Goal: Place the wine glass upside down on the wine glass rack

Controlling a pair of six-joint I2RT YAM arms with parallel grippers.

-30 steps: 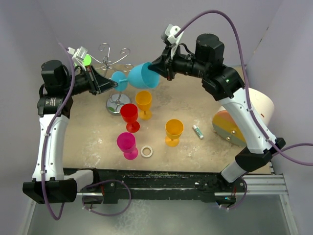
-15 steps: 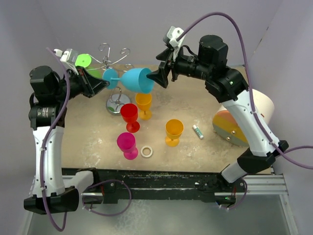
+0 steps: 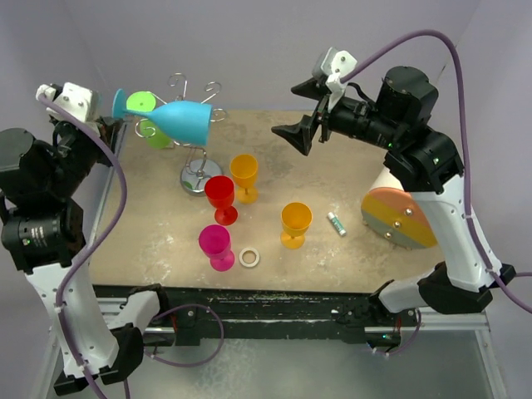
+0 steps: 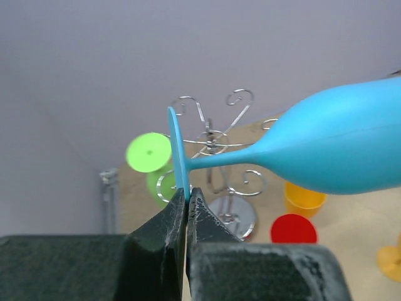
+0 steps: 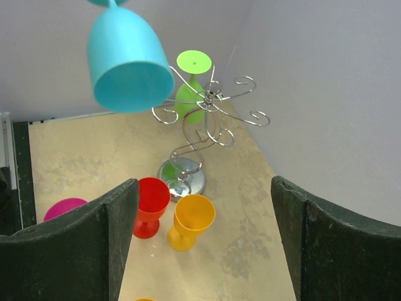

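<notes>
Left gripper (image 4: 187, 202): jaws clamped on the foot of the blue wine glass (image 3: 183, 120), held sideways in the air beside the rack (image 3: 197, 105) top, far-left of the surface (image 3: 349, 166). Right gripper (image 3: 291, 137): jaws wide open, empty. Inverting and hooking on not yet done.

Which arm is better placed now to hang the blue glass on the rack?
Left. The left fingers are shut on the foot of the blue glass, close to the rack. The right fingers are open, empty and farther away.
</notes>
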